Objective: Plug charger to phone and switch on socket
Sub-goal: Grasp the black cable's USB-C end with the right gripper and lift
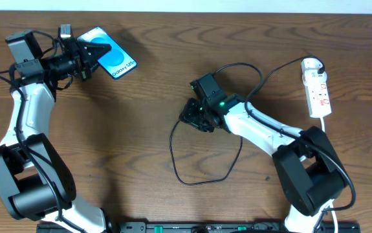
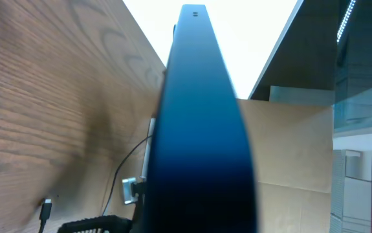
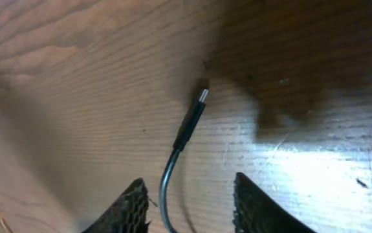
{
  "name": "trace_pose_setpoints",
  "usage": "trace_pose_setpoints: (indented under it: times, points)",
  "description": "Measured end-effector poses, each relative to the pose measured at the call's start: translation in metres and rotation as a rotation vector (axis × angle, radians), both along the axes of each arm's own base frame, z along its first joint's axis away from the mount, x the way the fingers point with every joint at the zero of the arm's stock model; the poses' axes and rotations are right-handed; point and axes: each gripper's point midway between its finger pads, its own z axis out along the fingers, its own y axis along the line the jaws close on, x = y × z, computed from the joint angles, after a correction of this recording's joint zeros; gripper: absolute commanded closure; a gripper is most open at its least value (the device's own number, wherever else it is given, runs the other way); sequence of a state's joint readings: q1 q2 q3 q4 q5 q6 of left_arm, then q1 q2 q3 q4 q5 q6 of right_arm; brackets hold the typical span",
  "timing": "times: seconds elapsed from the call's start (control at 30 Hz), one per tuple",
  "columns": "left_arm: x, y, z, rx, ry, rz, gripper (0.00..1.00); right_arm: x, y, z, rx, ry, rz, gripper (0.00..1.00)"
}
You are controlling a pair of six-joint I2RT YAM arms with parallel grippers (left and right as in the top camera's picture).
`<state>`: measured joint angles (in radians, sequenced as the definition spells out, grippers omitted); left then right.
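The phone (image 1: 116, 62), with a blue screen and "Galaxy S25+" text, is at the far left, held off the table by my left gripper (image 1: 92, 53), which is shut on its end. In the left wrist view the phone (image 2: 198, 129) shows edge-on, hiding the fingers. The charger (image 1: 195, 181), a thin black cable, loops across the middle of the table. My right gripper (image 1: 189, 117) is low over it and open. In the right wrist view the cable passes between the open fingers (image 3: 189, 210), and its plug tip (image 3: 190, 120) lies on the wood just ahead. The socket (image 1: 317, 89) lies at the far right.
The socket's thick white cord (image 1: 325, 123) runs toward the front past the right arm's base. The black cable also arcs over the right arm near the back (image 1: 240, 65). A cardboard wall (image 2: 289, 162) shows behind the phone in the left wrist view.
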<state>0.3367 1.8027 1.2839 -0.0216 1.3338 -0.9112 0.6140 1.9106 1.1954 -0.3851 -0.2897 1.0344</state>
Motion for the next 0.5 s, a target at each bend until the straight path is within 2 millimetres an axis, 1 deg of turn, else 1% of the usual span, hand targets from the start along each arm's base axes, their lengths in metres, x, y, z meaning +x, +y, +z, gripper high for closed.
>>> trace_pose_setpoints:
  times: [0.13, 0.27, 0.4, 0.47, 0.5]
  points:
    - [0.0, 0.0, 0.0, 0.0, 0.001, 0.0, 0.93, 0.001, 0.007, -0.011, 0.01, 0.006, 0.007, 0.67]
    - [0.0, 0.0, 0.0, -0.001, 0.001, 0.0, 0.93, -0.005, 0.02, -0.024, 0.019, 0.018, 0.024, 0.67]
    - [0.0, 0.0, 0.0, 0.0, 0.002, 0.0, 0.93, -0.002, 0.027, -0.025, 0.041, 0.009, 0.024, 0.69]
    - [0.0, 0.0, 0.0, 0.0, 0.002, 0.0, 0.93, 0.001, 0.029, -0.025, 0.052, -0.004, 0.021, 0.72]
    - [0.0, 0.0, 0.0, -0.001, 0.002, 0.0, 0.93, 0.003, 0.03, -0.025, 0.055, -0.009, 0.02, 0.75]
